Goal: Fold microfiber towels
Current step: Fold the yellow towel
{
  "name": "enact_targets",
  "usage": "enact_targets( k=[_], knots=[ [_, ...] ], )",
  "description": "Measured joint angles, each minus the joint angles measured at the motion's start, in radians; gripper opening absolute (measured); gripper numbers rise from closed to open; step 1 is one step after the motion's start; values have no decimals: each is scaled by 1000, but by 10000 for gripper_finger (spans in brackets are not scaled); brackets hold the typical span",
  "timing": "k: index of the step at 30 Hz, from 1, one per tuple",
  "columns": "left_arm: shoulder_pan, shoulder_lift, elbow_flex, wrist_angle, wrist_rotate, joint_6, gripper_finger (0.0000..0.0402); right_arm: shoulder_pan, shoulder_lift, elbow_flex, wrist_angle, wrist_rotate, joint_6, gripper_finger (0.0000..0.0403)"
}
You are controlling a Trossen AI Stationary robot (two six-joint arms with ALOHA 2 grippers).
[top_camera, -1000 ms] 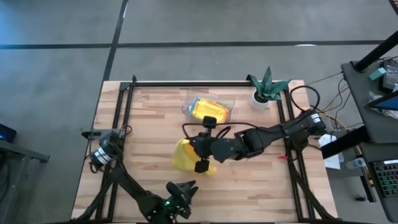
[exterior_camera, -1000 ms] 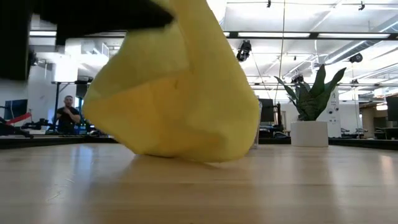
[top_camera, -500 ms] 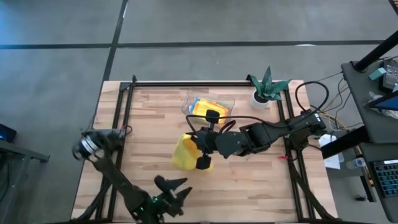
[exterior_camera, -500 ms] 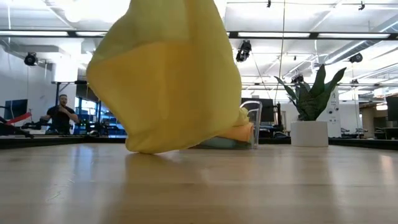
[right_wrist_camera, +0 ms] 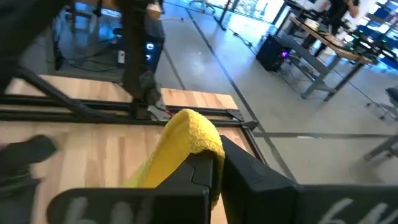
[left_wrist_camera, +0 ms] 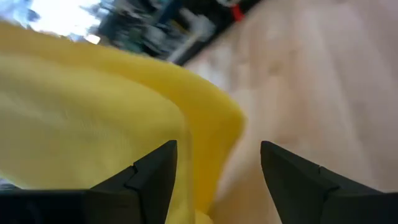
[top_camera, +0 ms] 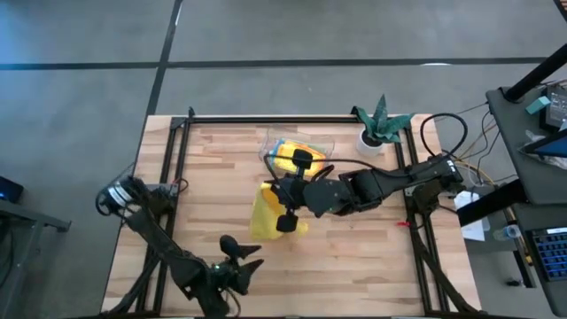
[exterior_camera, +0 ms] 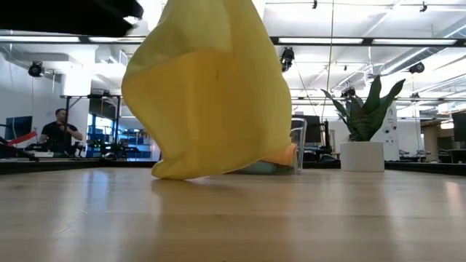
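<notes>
While my left pincer (top_camera: pixel 232 266) waited near the front edge of the pale wooden slatted table (top_camera: pixel 177 195), its 2 dark fingers (left_wrist_camera: pixel 155 171) stood apart around nothing, pointed at the cloth hanging just ahead of them. A person (exterior_camera: pixel 58 135) sat far off in the room behind.

Toward the middle of the table, the bright yellow microfiber towel (top_camera: pixel 266 213) hung from my right pincer (top_camera: pixel 285 202). That pincer was pinched tight on the towel's top edge, and the wrist camera showed a yellow fold bulging out between the closed fingers. The cloth drooped in a loose bag shape, its lowest hem touching or nearly touching the wood; from table height I could not tell which.

Behind it, at the back of the table, the clear plastic tray (top_camera: pixel 270 142) held a stack with another yellow cloth and an orange one (top_camera: pixel 310 149) showing. I could make out a blue one in it too. To the right stood the small green plant in its white pot (top_camera: pixel 379 124).

By my judgement the job was well along but unfinished: some towels lay stacked in the tray, while this 1 was unfolded and had yet to be spread flat, folded and put away.
</notes>
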Motion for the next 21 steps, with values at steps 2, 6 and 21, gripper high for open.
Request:
enact_targets(
  k=[2, 6, 21],
  knots=[
    [2, 42, 29, 13, -82, 31, 215, -13, 0, 0, -1, 0, 9, 8],
    [14, 133, 55, 5, -284, 113, 215, -32, 0, 0, 0, -2, 26, 8],
    [135, 198, 54, 21, -341, 311, 215, -39, 2, 23, -3, -3, 25, 8]
  ],
)
